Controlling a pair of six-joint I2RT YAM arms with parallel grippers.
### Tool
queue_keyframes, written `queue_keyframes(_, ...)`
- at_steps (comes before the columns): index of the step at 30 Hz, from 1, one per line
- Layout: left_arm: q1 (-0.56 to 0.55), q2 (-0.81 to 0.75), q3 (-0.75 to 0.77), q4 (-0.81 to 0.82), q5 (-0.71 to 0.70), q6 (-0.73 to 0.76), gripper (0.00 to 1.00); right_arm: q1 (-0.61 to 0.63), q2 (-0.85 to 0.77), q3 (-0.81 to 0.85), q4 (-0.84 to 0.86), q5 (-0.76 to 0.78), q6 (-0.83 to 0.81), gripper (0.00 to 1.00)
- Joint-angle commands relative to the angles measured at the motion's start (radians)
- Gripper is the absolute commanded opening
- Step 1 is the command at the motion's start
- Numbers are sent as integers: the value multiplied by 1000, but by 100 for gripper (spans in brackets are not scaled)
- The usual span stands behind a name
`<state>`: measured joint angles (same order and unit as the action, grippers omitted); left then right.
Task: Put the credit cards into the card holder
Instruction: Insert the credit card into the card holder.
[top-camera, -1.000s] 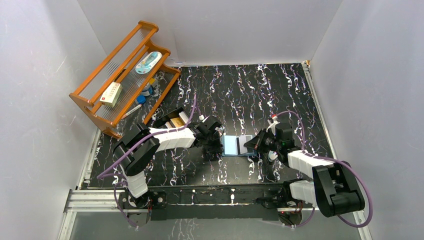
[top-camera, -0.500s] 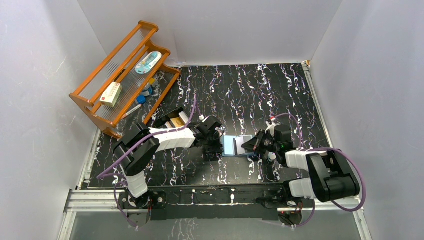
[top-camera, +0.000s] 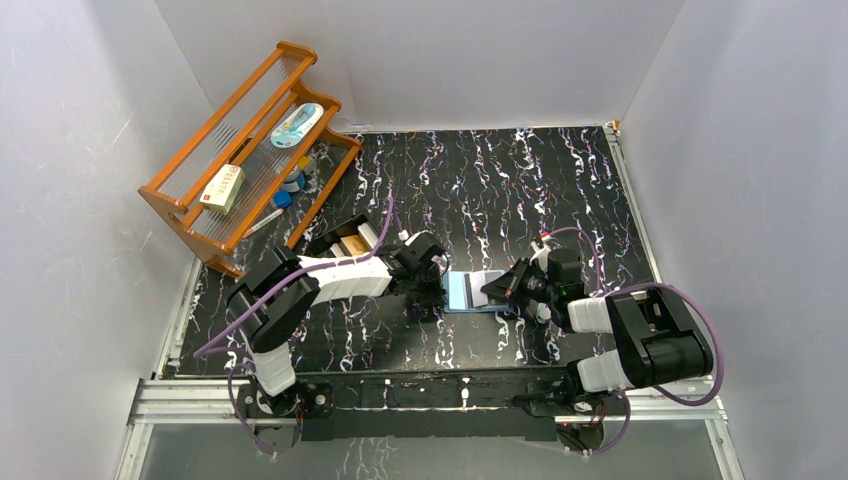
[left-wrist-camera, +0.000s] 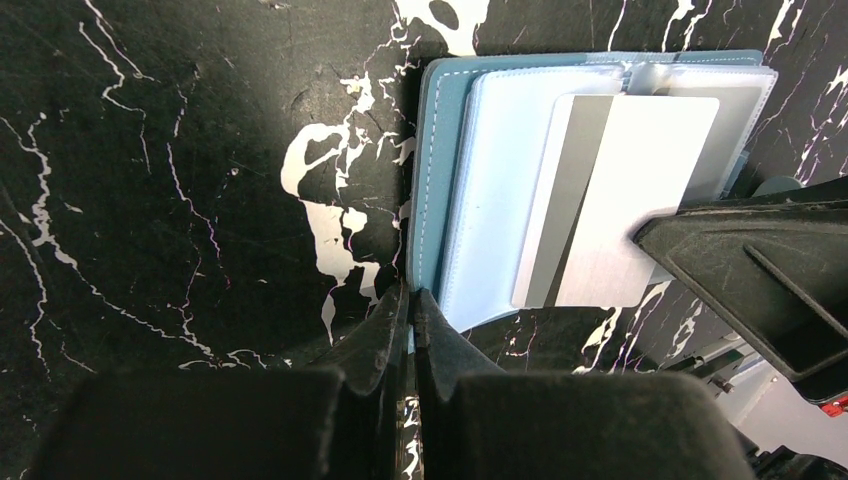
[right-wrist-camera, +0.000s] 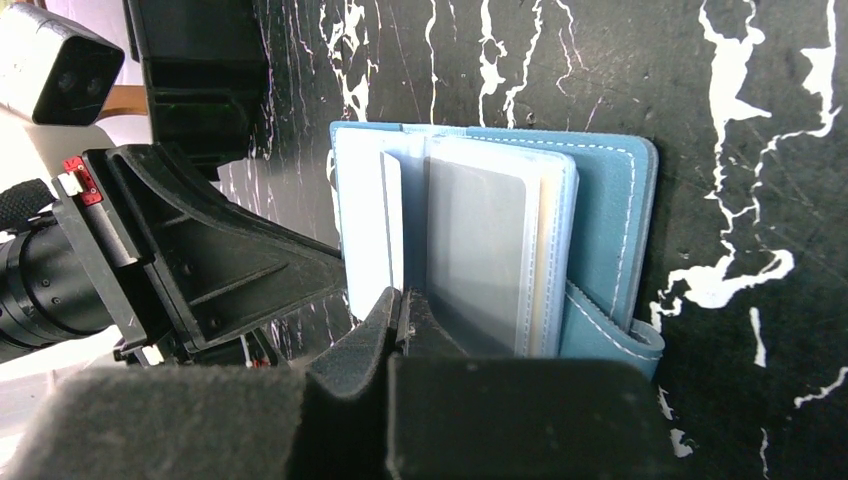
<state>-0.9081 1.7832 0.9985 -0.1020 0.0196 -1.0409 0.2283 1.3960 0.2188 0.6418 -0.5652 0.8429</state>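
My right claw (right-wrist-camera: 404, 300) is pressed together, and as far as the wrist views show it pinches the near edge of a whitish credit card (left-wrist-camera: 615, 200), the one with a grey stripe down its face. That card is held tilted over the pale blue pages of the card holder (left-wrist-camera: 432, 180), which rests open on the bench (left-wrist-camera: 150, 200) between my two arms, its spine running away from my bases. The card's long axis, judged by the stripe, runs roughly along that spine, so the push I expect goes across from my right claw towards my left. I cannot tell how far the card's edge already sits inside a pocket. My left claw (left-wrist-camera: 411, 300) is shut too, its tips at the near corner of the teal cover on the side away from the card. Whether it grips the cover or only pins it, I cannot say. Either way I judge it to be the anchor that keeps the holder from sliding under the push. The loose clear pages standing up by the spine are what could snag the card. The snap tab (right-wrist-camera: 610, 335) hangs off the holder's right side, clear of the path. Further out, a black box (top-camera: 345, 240) holding tan pieces sits beside my left arm, and a wooden rack (top-camera: 250, 150) with small items stands far left, well apart.
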Motion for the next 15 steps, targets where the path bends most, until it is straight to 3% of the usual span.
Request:
queue_keyframes(1,-32,25,-11,-110,-33,-3,0,-1,24,-1,54,-20,27,0)
queue_keyframes(15,-41,36,12,-108,-49,-13,0,63,69,64,1,20,39,9)
